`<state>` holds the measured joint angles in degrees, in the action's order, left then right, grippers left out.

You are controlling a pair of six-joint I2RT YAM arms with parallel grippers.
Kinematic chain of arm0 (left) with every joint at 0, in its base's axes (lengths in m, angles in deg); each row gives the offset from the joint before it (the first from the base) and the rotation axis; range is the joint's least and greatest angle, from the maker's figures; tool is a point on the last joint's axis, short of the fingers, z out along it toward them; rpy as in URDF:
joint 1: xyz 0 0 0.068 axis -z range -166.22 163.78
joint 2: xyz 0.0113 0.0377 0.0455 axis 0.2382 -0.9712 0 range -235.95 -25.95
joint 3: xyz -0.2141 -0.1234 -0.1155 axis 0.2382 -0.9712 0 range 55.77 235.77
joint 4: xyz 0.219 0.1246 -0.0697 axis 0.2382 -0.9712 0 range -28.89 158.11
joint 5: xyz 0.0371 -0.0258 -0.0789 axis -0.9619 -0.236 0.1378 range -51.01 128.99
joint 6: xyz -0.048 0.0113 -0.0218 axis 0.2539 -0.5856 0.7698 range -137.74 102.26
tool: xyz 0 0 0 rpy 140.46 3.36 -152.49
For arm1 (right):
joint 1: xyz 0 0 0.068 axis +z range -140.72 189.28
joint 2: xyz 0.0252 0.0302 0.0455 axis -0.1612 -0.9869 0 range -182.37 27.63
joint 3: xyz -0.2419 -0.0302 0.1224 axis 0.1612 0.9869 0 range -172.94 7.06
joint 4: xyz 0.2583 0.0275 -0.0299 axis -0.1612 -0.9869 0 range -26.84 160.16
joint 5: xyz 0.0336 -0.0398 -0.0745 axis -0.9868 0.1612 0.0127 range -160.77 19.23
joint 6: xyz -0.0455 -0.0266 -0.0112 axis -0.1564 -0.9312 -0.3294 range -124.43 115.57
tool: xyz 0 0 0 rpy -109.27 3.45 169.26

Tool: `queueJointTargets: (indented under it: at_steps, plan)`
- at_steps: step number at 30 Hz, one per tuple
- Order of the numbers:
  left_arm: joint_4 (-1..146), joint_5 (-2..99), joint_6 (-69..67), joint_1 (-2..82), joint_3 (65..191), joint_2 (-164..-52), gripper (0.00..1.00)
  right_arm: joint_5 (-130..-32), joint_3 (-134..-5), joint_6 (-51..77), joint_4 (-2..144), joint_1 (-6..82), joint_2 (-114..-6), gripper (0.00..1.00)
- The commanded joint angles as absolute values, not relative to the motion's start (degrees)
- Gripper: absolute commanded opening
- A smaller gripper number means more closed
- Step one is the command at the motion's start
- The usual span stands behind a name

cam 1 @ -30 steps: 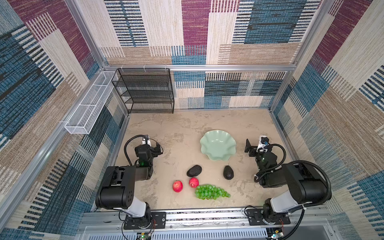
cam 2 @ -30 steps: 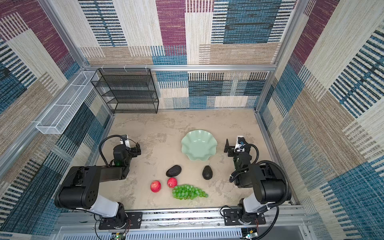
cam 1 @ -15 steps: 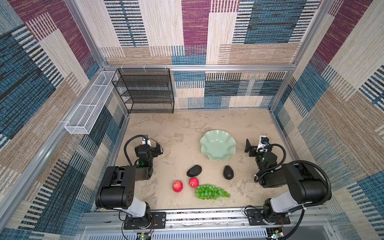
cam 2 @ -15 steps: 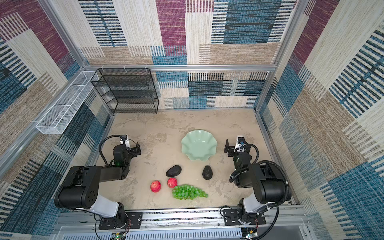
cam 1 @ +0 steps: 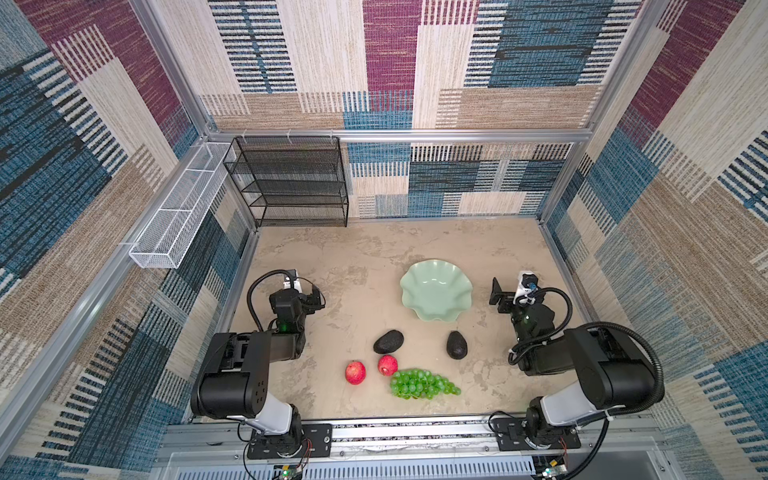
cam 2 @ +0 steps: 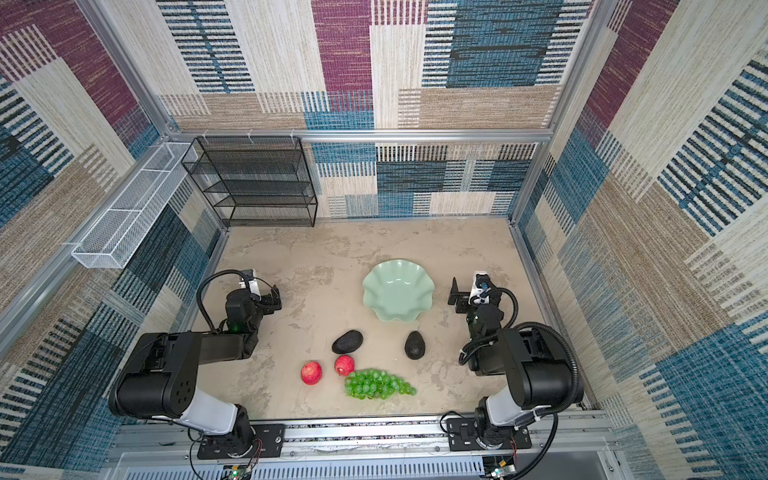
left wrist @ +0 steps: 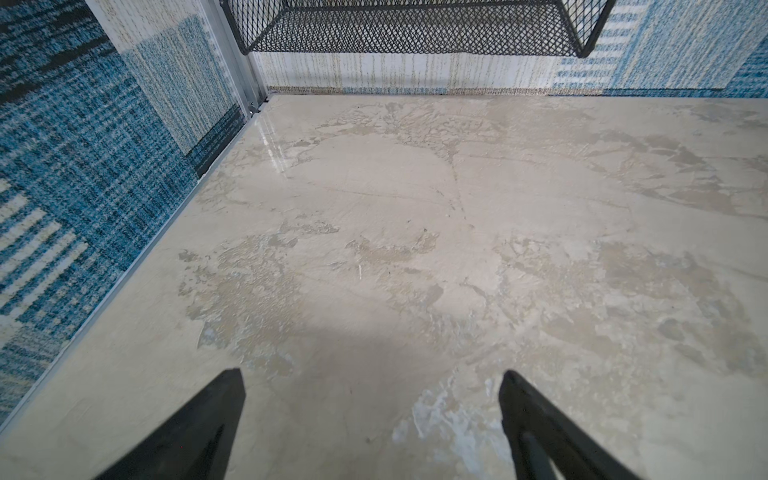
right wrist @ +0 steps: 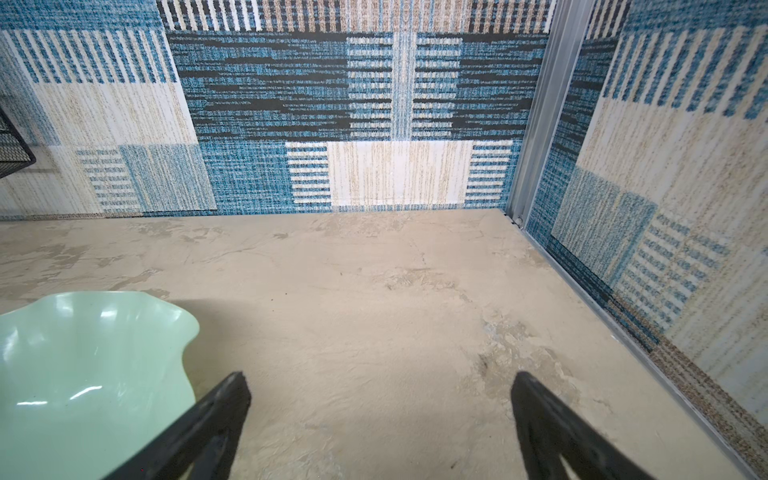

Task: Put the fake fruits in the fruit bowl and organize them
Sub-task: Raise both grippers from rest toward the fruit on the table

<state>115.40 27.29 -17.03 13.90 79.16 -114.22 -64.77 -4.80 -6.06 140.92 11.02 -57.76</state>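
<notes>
The fruit bowl (cam 1: 436, 291) (cam 2: 398, 291), pale mint with a wavy rim, stands empty right of centre. Nearer the front lie two dark avocados (cam 1: 388, 341) (cam 1: 456, 345), two red apples (cam 1: 355, 372) (cam 1: 387, 365) and a bunch of green grapes (cam 1: 422, 384). My left gripper (cam 1: 311, 297) (left wrist: 372, 374) hovers open over bare tabletop at the left, well away from the fruit. On the other side of the bowl, my right gripper (cam 1: 503, 296) (right wrist: 380, 376) is open and empty, with the bowl's rim (right wrist: 183, 332) just beside one finger.
A black mesh shelf rack (cam 1: 291, 183) hangs on the back wall at the left. A white wire basket (cam 1: 178, 220) hangs on the left wall. Patterned walls with aluminium posts close in the beige tabletop (cam 1: 365, 257) on three sides.
</notes>
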Motion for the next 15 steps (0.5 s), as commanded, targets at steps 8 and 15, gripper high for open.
queueJointTargets:
  at_steps: [8,15]
  plan:
    - [79.9,18.2,-3.5,14.2,93.7,-101.6,0.97,-58.3,-21.1,18.0,92.9,11.0,-38.2,1.00]
    - [80.8,39.5,12.1,14.0,92.6,-91.8,0.97,-75.0,-21.0,15.8,88.0,10.9,-30.8,1.00]
